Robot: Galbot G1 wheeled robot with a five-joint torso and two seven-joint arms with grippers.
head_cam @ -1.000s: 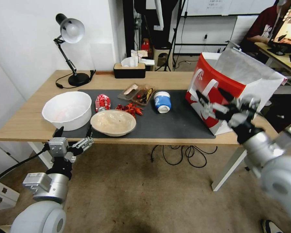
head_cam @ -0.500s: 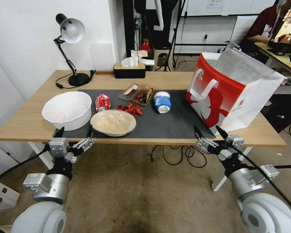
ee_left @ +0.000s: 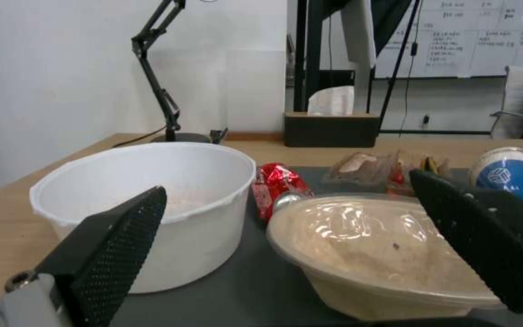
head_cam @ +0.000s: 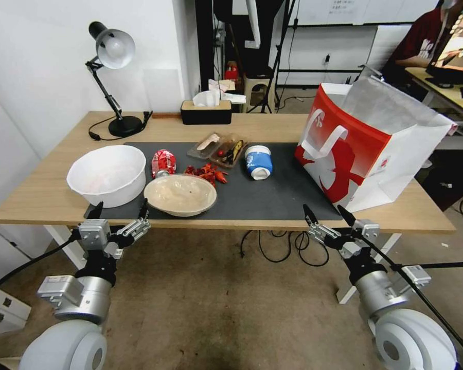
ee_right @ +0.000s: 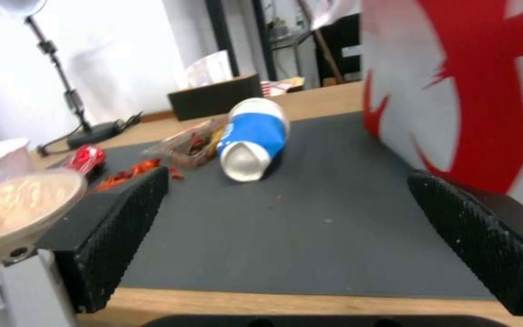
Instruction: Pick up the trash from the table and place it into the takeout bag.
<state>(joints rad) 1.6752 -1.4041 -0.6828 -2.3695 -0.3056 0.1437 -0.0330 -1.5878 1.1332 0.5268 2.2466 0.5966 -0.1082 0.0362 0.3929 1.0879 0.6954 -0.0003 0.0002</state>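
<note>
both tools sit low at the near edge of the surface (head_cam: 272, 128), jaws apart & empty: left tool (head_cam: 117, 210) by the beige bowl (head_cam: 180, 194), right tool (head_cam: 328, 215) near the bag (head_cam: 365, 149). trash is on the dark mat (head_cam: 272, 198): blue-white tub (head_cam: 257, 161) on its side, red can (head_cam: 163, 162), red scraps (head_cam: 207, 173). risk: tub is round, could roll if nudged off-centre; bowl is wide & shallow, may tip in a rim grip. vs 1 s ago, right tool has dropped from up by the bag to the edge; left one unchanged.
</note>
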